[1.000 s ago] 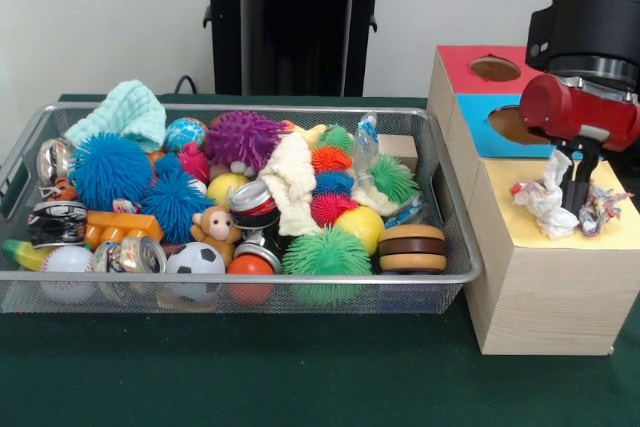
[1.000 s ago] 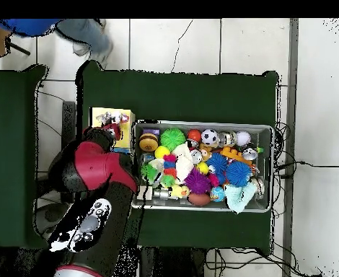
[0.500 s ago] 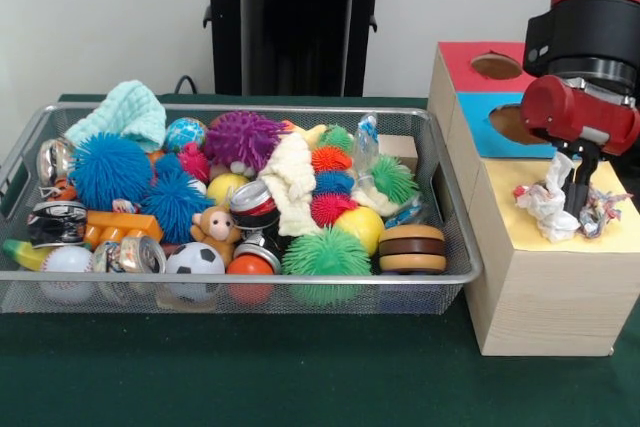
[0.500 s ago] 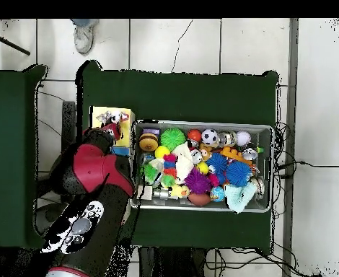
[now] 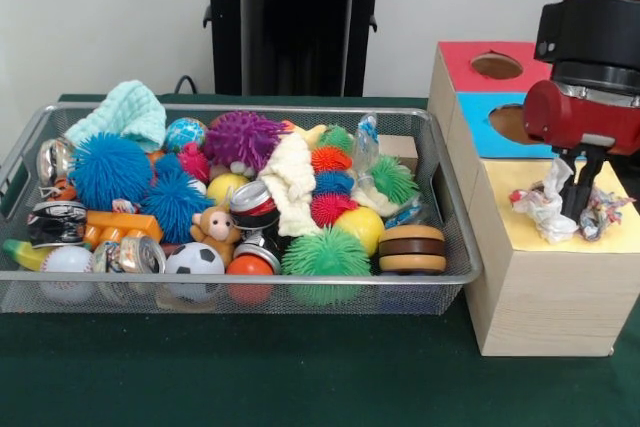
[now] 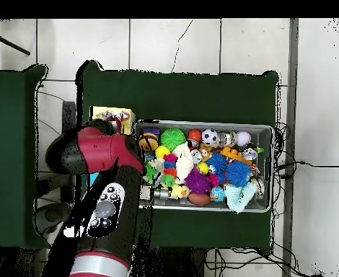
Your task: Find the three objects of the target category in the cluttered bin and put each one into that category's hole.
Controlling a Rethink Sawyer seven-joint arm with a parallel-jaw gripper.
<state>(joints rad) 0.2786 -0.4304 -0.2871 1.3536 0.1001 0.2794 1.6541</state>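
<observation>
My gripper (image 5: 578,209) hangs over the yellow top (image 5: 625,235) of the sorting box, at the right of the front view. A crumpled white wrapper (image 5: 543,205) lies just left of it and a crumpled colourful wrapper (image 5: 603,212) just right, both on the yellow top. Whether it touches either wrapper is unclear. Any hole in the yellow section is hidden. The wire bin (image 5: 250,108) holds spiky balls, crushed cans (image 5: 128,255), a clear wrapper (image 5: 366,143) and toys. From overhead, the red arm (image 6: 93,153) covers the gripper beside the box (image 6: 113,114).
The box's red section has a hole (image 5: 495,67) and its blue section another hole (image 5: 512,123), partly behind the arm. The bin (image 6: 201,124) stands close against the box. A black stand (image 5: 290,17) rises behind the bin. Green cloth (image 5: 250,367) covers the table.
The gripper has barely moved over the yellow top. In the overhead view the arm has swung toward the bin, and the person at the top edge is gone.
</observation>
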